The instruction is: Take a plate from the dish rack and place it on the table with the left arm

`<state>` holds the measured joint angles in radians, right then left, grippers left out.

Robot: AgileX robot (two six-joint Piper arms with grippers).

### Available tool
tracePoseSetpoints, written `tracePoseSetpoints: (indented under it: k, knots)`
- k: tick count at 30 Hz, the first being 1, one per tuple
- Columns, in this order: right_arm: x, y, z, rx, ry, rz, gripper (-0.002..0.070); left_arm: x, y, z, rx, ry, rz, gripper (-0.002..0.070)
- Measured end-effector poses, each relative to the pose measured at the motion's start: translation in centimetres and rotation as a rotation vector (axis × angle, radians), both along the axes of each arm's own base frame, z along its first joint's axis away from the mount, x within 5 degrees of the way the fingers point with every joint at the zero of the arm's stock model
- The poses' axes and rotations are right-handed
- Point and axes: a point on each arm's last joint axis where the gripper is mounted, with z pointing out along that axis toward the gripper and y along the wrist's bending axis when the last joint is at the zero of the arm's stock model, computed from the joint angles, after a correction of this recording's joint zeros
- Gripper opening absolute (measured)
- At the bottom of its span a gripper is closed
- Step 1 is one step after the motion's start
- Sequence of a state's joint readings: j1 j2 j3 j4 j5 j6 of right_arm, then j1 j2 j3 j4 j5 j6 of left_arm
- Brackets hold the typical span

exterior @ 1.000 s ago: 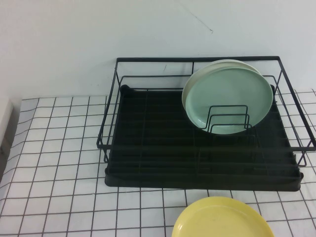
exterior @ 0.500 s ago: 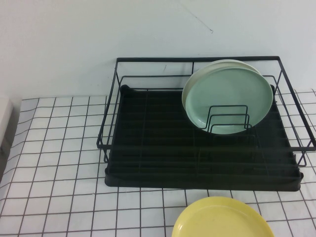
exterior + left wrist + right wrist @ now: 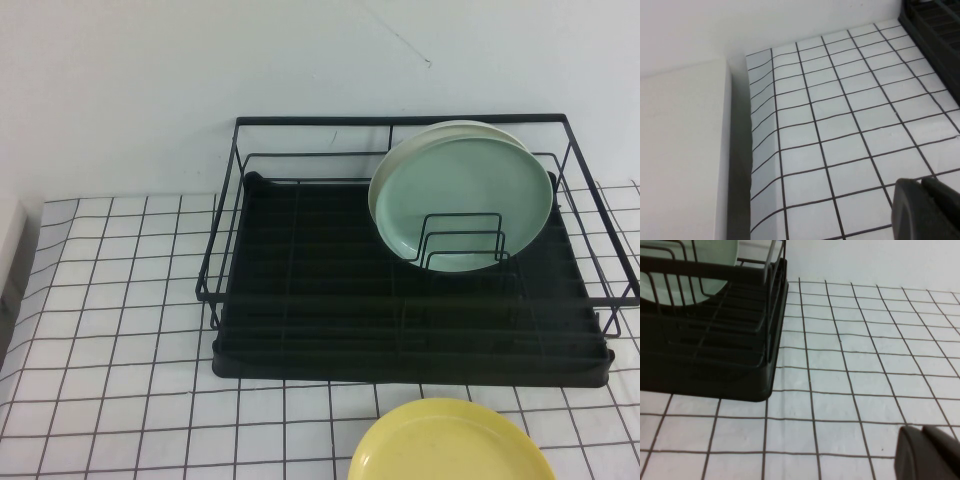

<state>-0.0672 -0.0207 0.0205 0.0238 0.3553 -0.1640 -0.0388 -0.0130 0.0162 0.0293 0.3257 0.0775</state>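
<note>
Mint plate [image 3: 462,205] unmoved in dish rack [image 3: 300,300]; left pincer [image 3: 927,210], right pincer [image 3: 927,452] low over table [image 3: 110,330], both shut and empty.

Plain white wall [image 3: 200,70] behind the scene, matte, with a thin dark scratch mark [image 3: 400,40] near the top and a small speck lower down. Light is soft and even, faint shadows only. At the far left a white block or ledge [image 3: 685,150] stands beside the gridded cloth edge, smooth and featureless, a dark gap between them. The same white wall shows in both wrist views, no windows or floor visible
</note>
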Motion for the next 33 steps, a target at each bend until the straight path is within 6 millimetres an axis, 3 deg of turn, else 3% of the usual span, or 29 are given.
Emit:
tracePoseSetpoints:
  k: [9, 23, 33]
  knots:
    - [0.0, 0.0, 0.0, 0.0, 0.0, 0.0, -0.0001, 0.0, -0.2, 0.1, -0.03, -0.006, -0.021, -0.0003]
    - [0.0, 0.0, 0.0, 0.0, 0.0, 0.0, -0.0001, 0.2, -1.1, 1.4, -0.631, -0.109, -0.005, -0.0003]
    - [0.0, 0.0, 0.0, 0.0, 0.0, 0.0, -0.0001, 0.2, -1.2, 1.8, -0.704, -0.111, -0.007, -0.0003]
